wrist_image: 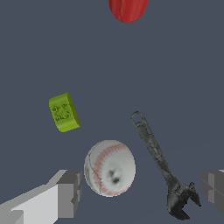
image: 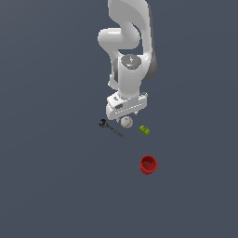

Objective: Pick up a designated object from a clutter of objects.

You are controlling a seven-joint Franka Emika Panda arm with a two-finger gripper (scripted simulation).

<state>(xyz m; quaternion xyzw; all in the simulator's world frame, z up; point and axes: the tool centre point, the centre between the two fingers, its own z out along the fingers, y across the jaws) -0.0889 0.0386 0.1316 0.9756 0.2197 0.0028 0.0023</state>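
Note:
The white baseball (image: 126,122) with red stitching lies on the dark floor, just under my gripper (image: 126,115). In the wrist view the baseball (wrist_image: 109,167) sits between the two grey fingers, closer to one fingertip (wrist_image: 68,194) than the other. My gripper (wrist_image: 140,192) is open and holds nothing. The thin black wrench (wrist_image: 159,162) lies beside the ball, its jaw end near the other fingertip (wrist_image: 213,190). In the exterior view the wrench (image: 111,128) is at the ball's left, and the arm hides the gripper's fingers.
A lime-green block (image: 144,130) rests just to the exterior view's right of the ball, also seen as the green block (wrist_image: 64,112) in the wrist view. The red cup (image: 148,164) stands further toward the front; the cup's lower part shows in the wrist view.

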